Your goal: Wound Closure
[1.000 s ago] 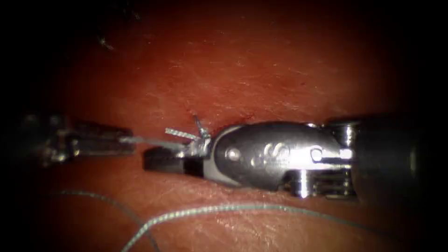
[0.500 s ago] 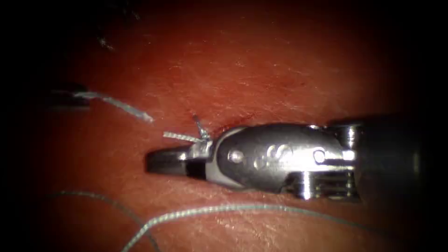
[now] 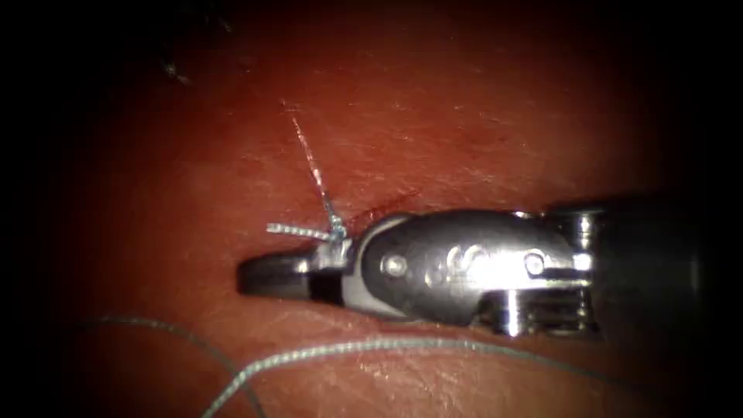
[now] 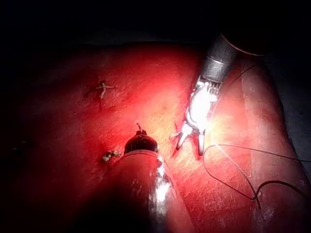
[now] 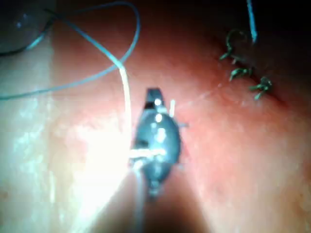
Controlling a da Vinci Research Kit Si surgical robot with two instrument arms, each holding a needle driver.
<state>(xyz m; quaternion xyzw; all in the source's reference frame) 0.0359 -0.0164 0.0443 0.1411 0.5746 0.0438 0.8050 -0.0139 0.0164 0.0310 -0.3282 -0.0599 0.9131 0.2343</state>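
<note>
On the tissue [image 3: 464,116] the right tool [image 3: 259,277] lies flat, its tip just left of and below a tied knot [image 3: 337,228] on the cut [image 3: 391,204]. The knot has a short cut end [image 3: 290,229] pointing left. A thin thread [image 3: 308,155] slants up from the knot. In the left wrist view the right tool [image 4: 190,148] has its jaws spread, with nothing between them. The left tool [image 4: 141,141] is shut, and a short bit of thread [image 4: 138,127] sticks out of its tip. The right tool [image 5: 154,93] points across the tissue beside a pale thread.
A long loose thread [image 3: 348,348] curves over the tissue below the right tool and loops out [image 4: 243,167] on its far side. Earlier knots [image 4: 103,88] [image 4: 111,155] sit along the cut, with several more [image 5: 243,73] in the right wrist view.
The thread between the knot and the left tool was cut. The left tool drew away to the left with the cut piece and left the endoscope view. The right tool stayed in place.
</note>
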